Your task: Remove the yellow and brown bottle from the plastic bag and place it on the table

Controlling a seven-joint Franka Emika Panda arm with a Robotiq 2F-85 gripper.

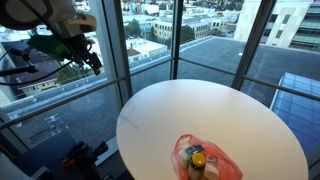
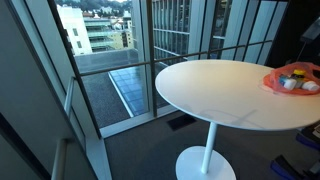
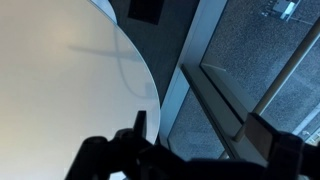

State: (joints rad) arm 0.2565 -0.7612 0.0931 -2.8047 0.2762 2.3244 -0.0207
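White table [image 1: 235,108], bag [image 2: 273,80] at edge, tool [image 1: 88,56] aloft

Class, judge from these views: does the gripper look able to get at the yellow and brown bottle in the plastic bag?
Probably yes. The gripper hangs high, off the table, whose bare top lies between it and the plastic bag; the bag's open mouth shows the bottle. Arm reach is uncertain.

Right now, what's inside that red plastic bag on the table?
A yellow bottle shows in the open top of the bag, with something white beside it. The bag's folds hide their lower parts and whatever lies underneath.
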